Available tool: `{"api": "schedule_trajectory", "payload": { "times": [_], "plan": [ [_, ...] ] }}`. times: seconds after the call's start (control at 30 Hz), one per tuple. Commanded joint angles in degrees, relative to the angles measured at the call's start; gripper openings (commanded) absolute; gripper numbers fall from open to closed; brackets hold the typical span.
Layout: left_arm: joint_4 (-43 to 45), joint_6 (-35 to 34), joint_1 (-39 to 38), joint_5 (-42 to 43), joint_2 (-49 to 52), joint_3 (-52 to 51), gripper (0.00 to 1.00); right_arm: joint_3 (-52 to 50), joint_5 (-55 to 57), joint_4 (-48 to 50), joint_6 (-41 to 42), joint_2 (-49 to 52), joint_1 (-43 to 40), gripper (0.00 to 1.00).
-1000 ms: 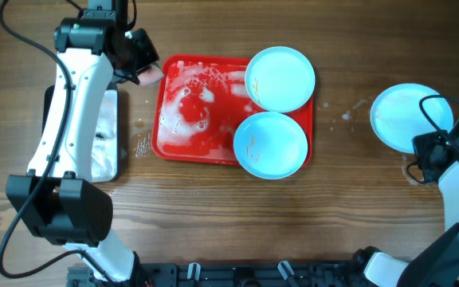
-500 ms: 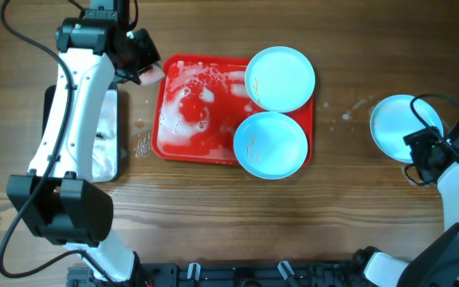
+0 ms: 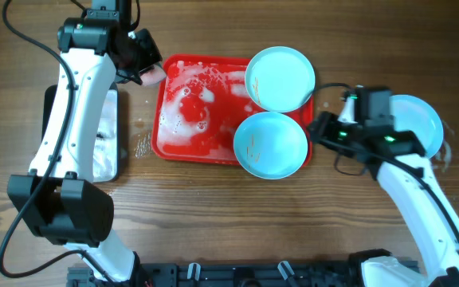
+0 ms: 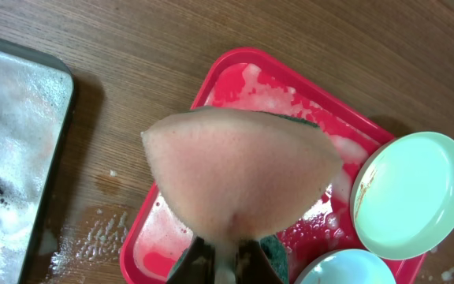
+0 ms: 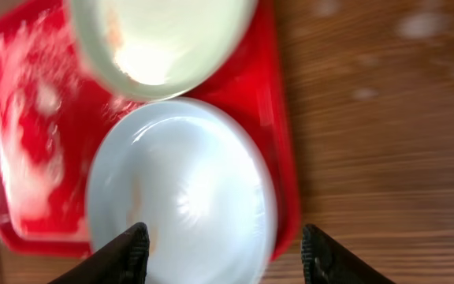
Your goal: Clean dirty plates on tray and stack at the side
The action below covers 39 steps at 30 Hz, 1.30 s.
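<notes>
The red tray lies left of centre, wet with white suds. Two pale blue plates rest on its right half, one at the back and one at the front with small streaks. A third plate lies on the table at the right, partly under my right arm. My right gripper stands open beside the front plate's right rim; in the right wrist view its open jaws straddle that plate. My left gripper is shut on a peach sponge above the tray's back left corner.
A silver metal pan with suds sits left of the tray, under my left arm. Suds spots mark the wood between pan and tray. A few drops lie right of the tray.
My right gripper has opened and let go of the plate at the right, then swung left to the tray's right edge. The left arm and its sponge have stayed put.
</notes>
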Motion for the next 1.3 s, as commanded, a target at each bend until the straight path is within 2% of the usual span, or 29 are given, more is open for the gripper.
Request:
{"api": "schedule_trajectory", "payload": {
  "times": [0.0,0.13,0.2,0.33,0.4,0.67,0.8,1.03,1.27],
  "plan": [
    [0.04,-0.76,-0.22,-0.96,-0.39,0.68,0.04,11.37,8.96,-4.76,1.86,7.26,7.34,0.63],
    [0.0,-0.76,-0.22,-0.96,-0.39,0.68,0.04,21.27,8.87,-15.89,3.3,17.16,9.03,0.63],
    [-0.17,-0.76,-0.24,-0.96,-0.39,0.68,0.04,22.45,8.07,-19.89,5.05,20.94,9.03,0.61],
    [-0.37,-0.76,-0.22,-0.96,-0.39,0.68,0.04,22.32,5.18,-25.09,5.01,26.53,9.03,0.49],
    [-0.35,-0.74,-0.22,-0.98,-0.39,0.68,0.04,22.27,5.2,-26.38,4.98,27.74,9.05,0.46],
    [-0.42,-0.76,-0.22,-0.96,-0.39,0.68,0.04,18.12,5.2,-26.05,4.96,27.91,9.05,0.36],
    [-0.42,-0.74,-0.22,-0.98,-0.39,0.68,0.04,15.17,4.13,-24.57,4.96,27.91,9.05,0.27],
    [-0.42,-0.74,-0.22,-0.98,-0.39,0.68,0.04,13.86,3.96,-22.47,4.76,27.91,9.99,0.23],
    [-0.42,-0.74,-0.22,-0.98,-0.39,0.68,0.04,10.29,7.65,-15.98,5.01,27.93,12.87,0.23]
  ]
}}
